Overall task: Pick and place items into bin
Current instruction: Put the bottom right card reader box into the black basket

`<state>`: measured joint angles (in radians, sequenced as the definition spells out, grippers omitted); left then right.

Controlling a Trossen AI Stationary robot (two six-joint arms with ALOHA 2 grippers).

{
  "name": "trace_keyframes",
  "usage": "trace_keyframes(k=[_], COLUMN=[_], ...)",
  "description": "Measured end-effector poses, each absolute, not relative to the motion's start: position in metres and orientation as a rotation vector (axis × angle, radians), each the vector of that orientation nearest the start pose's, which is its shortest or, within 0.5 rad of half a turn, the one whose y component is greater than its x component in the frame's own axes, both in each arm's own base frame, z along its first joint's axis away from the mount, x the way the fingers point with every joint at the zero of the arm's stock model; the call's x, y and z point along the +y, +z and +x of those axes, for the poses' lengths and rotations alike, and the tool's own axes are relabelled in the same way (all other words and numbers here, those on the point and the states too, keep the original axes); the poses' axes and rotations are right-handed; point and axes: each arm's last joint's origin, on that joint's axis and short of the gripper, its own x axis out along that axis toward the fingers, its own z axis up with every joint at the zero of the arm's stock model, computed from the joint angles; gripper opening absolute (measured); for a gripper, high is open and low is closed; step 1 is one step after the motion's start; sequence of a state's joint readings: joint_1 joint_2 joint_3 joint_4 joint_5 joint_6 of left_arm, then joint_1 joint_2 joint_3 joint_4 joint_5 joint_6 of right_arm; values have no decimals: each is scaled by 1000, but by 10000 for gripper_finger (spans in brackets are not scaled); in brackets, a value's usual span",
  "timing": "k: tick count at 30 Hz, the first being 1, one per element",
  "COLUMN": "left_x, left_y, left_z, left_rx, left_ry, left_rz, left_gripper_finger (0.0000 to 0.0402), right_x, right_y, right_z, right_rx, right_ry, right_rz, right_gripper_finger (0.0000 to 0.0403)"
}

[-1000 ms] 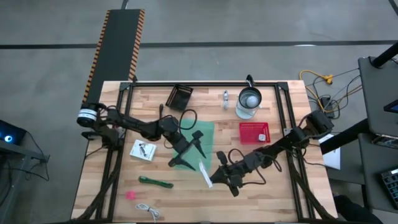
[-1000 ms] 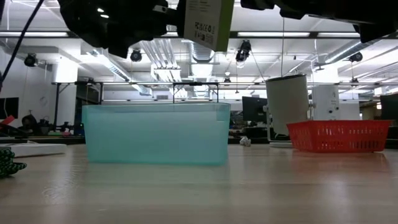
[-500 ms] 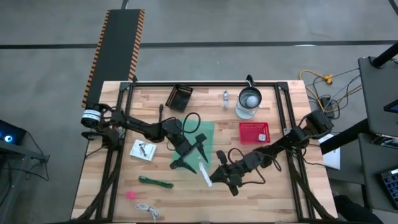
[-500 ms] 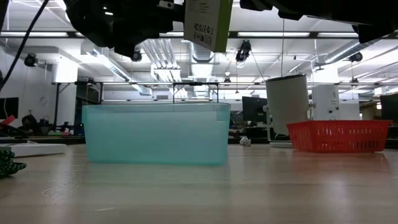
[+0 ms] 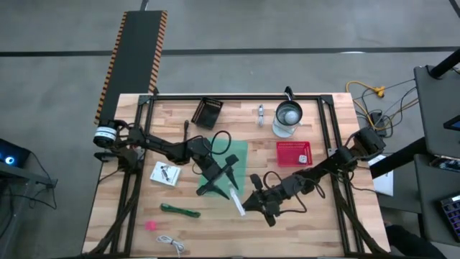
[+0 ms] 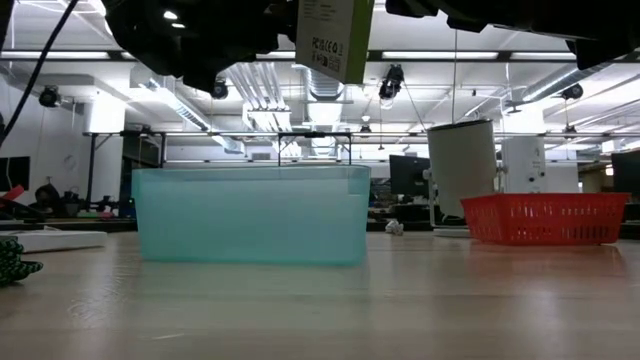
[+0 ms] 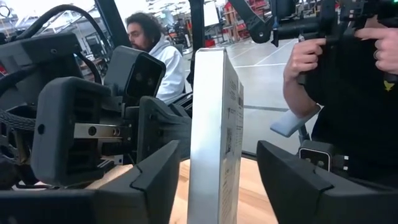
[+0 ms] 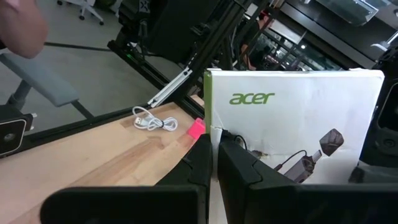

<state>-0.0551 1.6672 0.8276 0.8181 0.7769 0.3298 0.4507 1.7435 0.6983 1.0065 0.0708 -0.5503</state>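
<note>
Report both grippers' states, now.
Left gripper: open, fingers on either side of the white packet, gaps showing.
Right gripper: closed, holding the white packet by its edge.

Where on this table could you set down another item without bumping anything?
Bare wood lies in front of the red basket, along the table's right front corner. Crowded: the middle, where both arms meet over the teal bin, and the left front with the green stick.
</note>
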Motion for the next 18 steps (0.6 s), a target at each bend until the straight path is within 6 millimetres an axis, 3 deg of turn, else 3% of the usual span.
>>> trace_keyframes(k=[8, 18], left_x=[-39, -38], left_y=[223, 224], left_z=[341, 342], left_rx=[-119, -111], left_ry=[-825, -755], left_rz=[304, 310], left_gripper_finger=[153, 141], right_x=[145, 145], right_y=[178, 180], right_z=[304, 304], right_rx=[-70, -87], right_ry=[381, 374], right_rz=[-557, -539], right_gripper_finger=[8, 8])
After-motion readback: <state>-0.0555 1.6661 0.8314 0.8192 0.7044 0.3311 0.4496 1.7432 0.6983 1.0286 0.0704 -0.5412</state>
